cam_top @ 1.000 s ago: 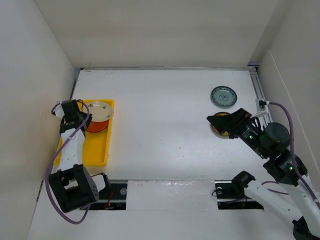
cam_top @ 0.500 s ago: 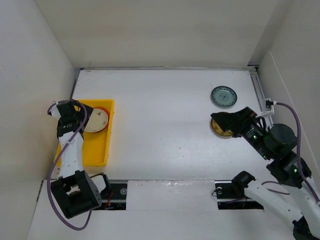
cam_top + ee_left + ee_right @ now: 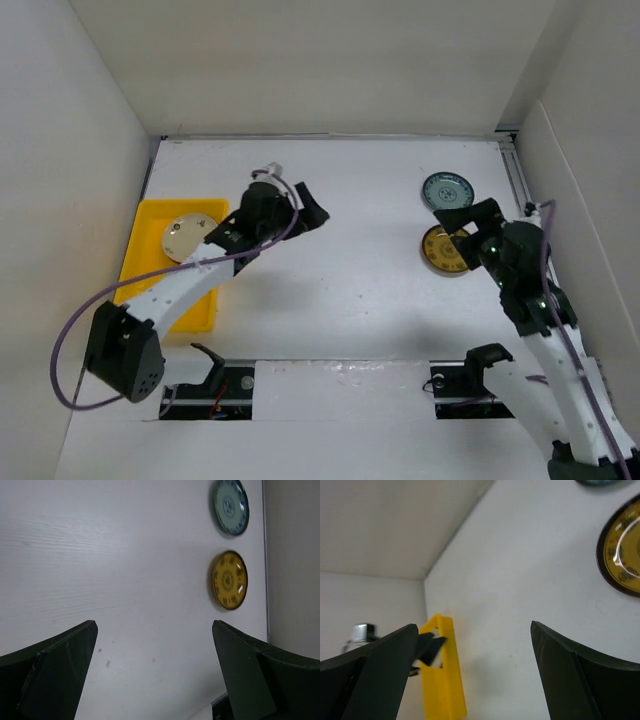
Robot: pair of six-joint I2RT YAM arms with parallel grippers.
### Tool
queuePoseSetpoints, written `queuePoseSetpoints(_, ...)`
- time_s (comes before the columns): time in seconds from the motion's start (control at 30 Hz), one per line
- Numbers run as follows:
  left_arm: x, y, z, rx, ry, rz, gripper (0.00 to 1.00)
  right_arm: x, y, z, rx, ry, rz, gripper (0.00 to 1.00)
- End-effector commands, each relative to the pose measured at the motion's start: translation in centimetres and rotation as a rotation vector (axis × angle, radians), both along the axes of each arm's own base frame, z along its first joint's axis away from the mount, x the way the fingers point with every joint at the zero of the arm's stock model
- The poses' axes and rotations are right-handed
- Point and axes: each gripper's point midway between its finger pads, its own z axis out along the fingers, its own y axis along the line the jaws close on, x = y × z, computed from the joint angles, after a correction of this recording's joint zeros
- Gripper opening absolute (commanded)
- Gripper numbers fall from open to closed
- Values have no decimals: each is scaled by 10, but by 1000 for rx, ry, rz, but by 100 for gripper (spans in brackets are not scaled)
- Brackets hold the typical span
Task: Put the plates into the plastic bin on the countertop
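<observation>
The yellow plastic bin [image 3: 148, 225] sits at the left of the white countertop [image 3: 360, 290], with a cream plate [image 3: 183, 237] lying in it. My left gripper [image 3: 308, 207] hangs open and empty over the countertop to the right of the bin. The left wrist view shows its fingers wide apart [image 3: 154, 645], with a teal-grey plate [image 3: 230, 506] and a brown-gold plate [image 3: 229, 580] far ahead. My right gripper [image 3: 468, 218] is open and empty, between the teal-grey plate [image 3: 446, 192] and the brown-gold plate [image 3: 447, 250]. The right wrist view [image 3: 474, 630] shows the brown-gold plate [image 3: 622, 555] and the distant bin [image 3: 442, 680].
White walls close in the countertop on the left, back and right. A metal rail [image 3: 518, 180] runs along the right edge beside the plates. The left arm's white link [image 3: 185, 285] crosses over the bin's near half.
My left gripper opened, left the cream plate in the bin and swung right, out over the countertop. The right gripper moved but still hides part of the brown-gold plate.
</observation>
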Motion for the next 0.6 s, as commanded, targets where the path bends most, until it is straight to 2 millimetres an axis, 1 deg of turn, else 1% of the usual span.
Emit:
queuePoseSetpoints(0.0, -13, -73, 2, -39, -34, -191, 100, -25, -40, 76, 39, -227, -188, 100)
queuePoseSetpoints(0.03, -12, -91, -22, -22, -5, -223, 100, -32, -45, 85, 41, -247, -205, 100)
queuePoseSetpoints(0.07, -27, -117, -27, -30, -2, -297, 100, -41, -49, 91, 45, -265, -217, 100)
queuePoseSetpoints(0.1, -27, -132, -28, -39, -7, -328, 100, -45, -56, 92, 38, -266, -250, 100)
queuePoseSetpoints(0.13, -28, -147, -60, -5, 41, -350, 100, -50, -61, 90, 29, -252, -268, 100)
queuePoseSetpoints(0.17, -35, -166, -67, -17, 48, -403, 100, -56, -63, 91, 23, -261, -266, 100)
queuePoseSetpoints(0.2, -32, -181, -66, -30, 54, -420, 100, -59, -63, 91, 24, -263, -266, 100)
queuePoseSetpoints(0.23, -30, -186, -77, -29, 81, -427, 100, -61, -60, 92, 32, -270, -244, 100)
queuePoseSetpoints(0.27, -32, -199, -99, -22, 104, -452, 100, -64, -59, 94, 37, -280, -234, 100)
queuePoseSetpoints(0.3, -32, -205, -105, -41, 122, -463, 100, -65, -57, 92, 28, -272, -220, 100)
queuePoseSetpoints(0.33, -30, -216, -103, -49, 110, -475, 100, -65, -55, 92, 30, -271, -211, 100)
queuePoseSetpoints(0.37, -28, -218, -122, -31, 148, -468, 100, -66, -53, 89, 29, -261, -198, 100)
queuePoseSetpoints(0.4, -25, -221, -127, -28, 154, -468, 100, -69, -54, 91, 23, -272, -197, 100)
queuePoseSetpoints(0.43, -25, -232, -123, -40, 145, -485, 100, -69, -51, 91, 26, -271, -183, 100)
queuePoseSetpoints(0.47, -22, -236, -126, -46, 154, -479, 100, -70, -49, 91, 29, -271, -171, 100)
queuePoseSetpoints(0.5, -21, -239, -140, -37, 176, -486, 100, -72, -50, 92, 31, -279, -171, 100)
queuePoseSetpoints(0.53, -18, -244, -143, -49, 192, -474, 100, -72, -50, 92, 31, -279, -171, 100)
queuePoseSetpoints(0.57, -14, -257, -136, -64, 171, -485, 100, -73, -50, 90, 31, -279, -171, 100)
